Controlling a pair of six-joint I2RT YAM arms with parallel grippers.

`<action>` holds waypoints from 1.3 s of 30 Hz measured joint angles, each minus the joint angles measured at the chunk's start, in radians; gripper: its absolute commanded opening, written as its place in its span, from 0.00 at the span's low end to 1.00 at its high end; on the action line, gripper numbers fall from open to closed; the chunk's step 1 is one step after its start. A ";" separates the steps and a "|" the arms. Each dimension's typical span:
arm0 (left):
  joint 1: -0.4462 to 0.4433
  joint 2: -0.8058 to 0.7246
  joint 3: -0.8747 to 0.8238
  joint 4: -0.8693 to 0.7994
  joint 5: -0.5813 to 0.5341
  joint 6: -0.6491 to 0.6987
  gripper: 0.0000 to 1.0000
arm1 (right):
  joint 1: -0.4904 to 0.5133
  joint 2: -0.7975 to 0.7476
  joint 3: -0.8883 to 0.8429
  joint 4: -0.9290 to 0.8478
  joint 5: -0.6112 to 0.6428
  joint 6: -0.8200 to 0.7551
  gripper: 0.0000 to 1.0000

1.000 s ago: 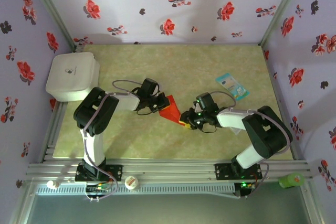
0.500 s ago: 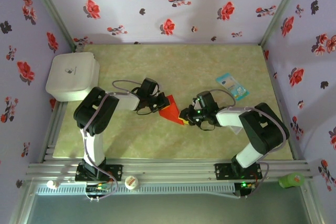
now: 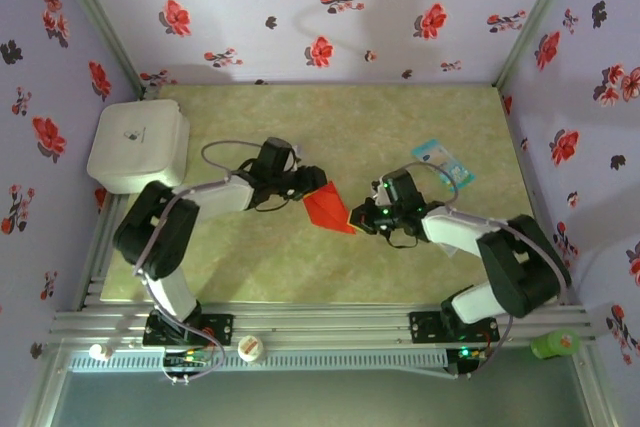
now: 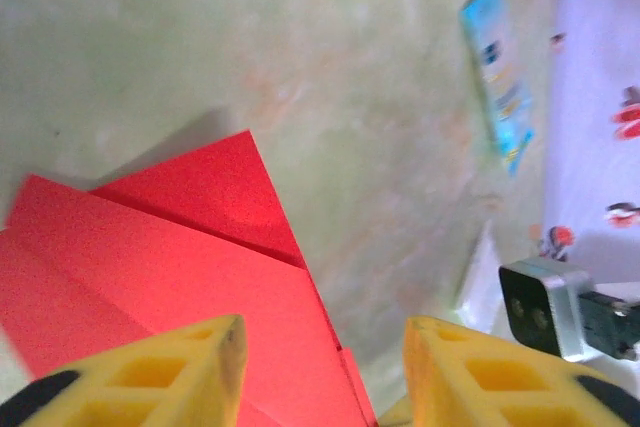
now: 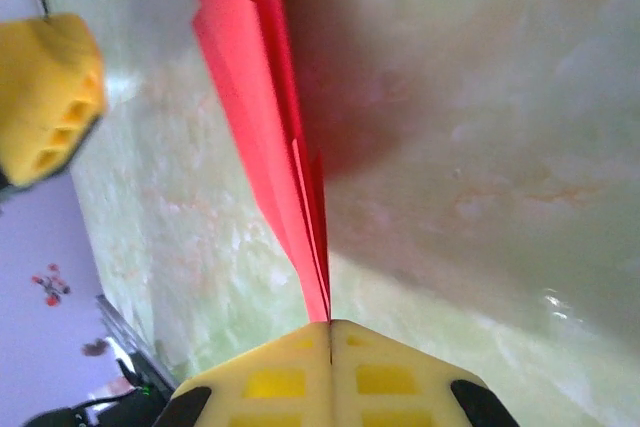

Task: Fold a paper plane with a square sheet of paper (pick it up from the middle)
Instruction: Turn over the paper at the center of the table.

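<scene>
Where the pale green marbled tabletop point(image 3: 400, 117) meets the left wall, a white rounded plastic box point(image 3: 138, 144) sits well apart from the work. The left arm reaches toward centre, and the left gripper point(image 3: 306, 185) is at the upper-left corner of the bright red folded paper point(image 3: 328, 209).

Left wrist view: the left gripper point(image 4: 322, 347) has its yellow fingers point(image 4: 180, 372) spread with a clear gap and nothing clamped. The paper point(image 4: 190, 247) is held up off the table, under and ahead of them, in overlapping folded layers, with the top flap casting a shadow.

The paper is mid-table between the two grippers. It forms a pointed wedge with its tip aimed lower right, and the right gripper point(image 3: 358, 219) meets that tip.

Right wrist view: the right gripper point(image 5: 330, 332) has its fingers pressed fully together. The narrow end of the paper point(image 5: 262, 117) comes straight out of the seam, so it is pinched. The paper is seen nearly edge-on, with its layers fanning apart away from the grip. One yellow finger of the left gripper point(image 5: 45, 97) is at the far end.

Right of the right gripper, a small light-blue-and-white flat packet point(image 3: 442, 164) lies on the table, apart from the paper; the left wrist view also shows it point(image 4: 497, 87). At far right on the front rail is a green object point(image 3: 553, 344), too small to identify.
</scene>
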 measured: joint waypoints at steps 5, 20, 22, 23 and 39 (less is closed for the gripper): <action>0.000 -0.185 -0.051 -0.034 -0.105 0.036 0.53 | 0.000 -0.162 0.142 -0.284 0.175 -0.174 0.00; 0.072 -0.485 -0.243 -0.169 -0.418 0.066 0.57 | 0.268 0.007 0.551 -0.905 1.111 -0.483 0.00; 0.093 -0.504 -0.257 -0.181 -0.437 0.058 0.57 | 0.314 0.082 0.554 -0.932 1.181 -0.485 0.00; 0.100 -0.511 -0.261 -0.186 -0.443 0.055 0.57 | 0.332 0.111 0.554 -0.939 1.200 -0.490 0.00; 0.164 -0.579 -0.300 -0.230 -0.476 0.046 0.58 | 0.574 0.348 0.584 -0.809 0.872 -0.556 0.27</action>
